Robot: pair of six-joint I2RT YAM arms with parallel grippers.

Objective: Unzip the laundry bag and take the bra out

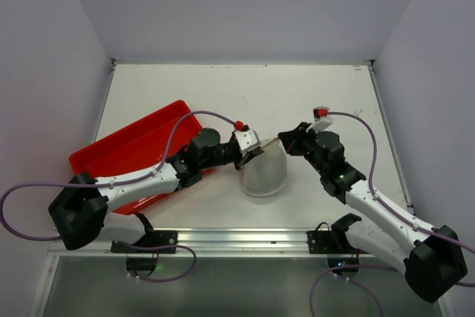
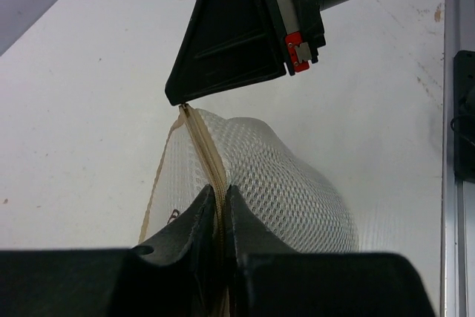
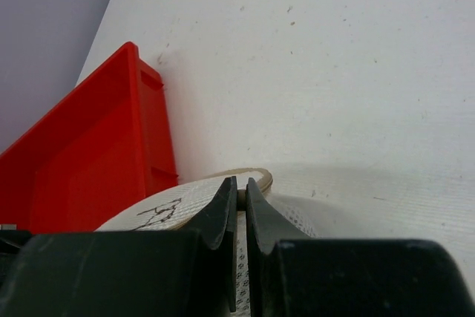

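Note:
The white mesh laundry bag (image 1: 265, 176) hangs between my two arms, its beige zipper rim (image 2: 200, 139) pulled up into a ridge. My left gripper (image 2: 220, 189) is shut on the zipper rim at the bag's left side (image 1: 254, 156). My right gripper (image 3: 240, 183) is shut on a small beige piece at the zipper rim, at the bag's far right (image 1: 285, 142). In the left wrist view the right gripper's fingers (image 2: 230, 50) meet the far end of the zipper. The bag's flat lid (image 3: 185, 202) shows a thin black mark. The bra is hidden.
A red plastic tray (image 1: 133, 146) stands to the left, under the left arm, and shows in the right wrist view (image 3: 89, 161). A metal rail (image 1: 245, 237) runs along the table's near edge. White walls enclose the table at the back and sides.

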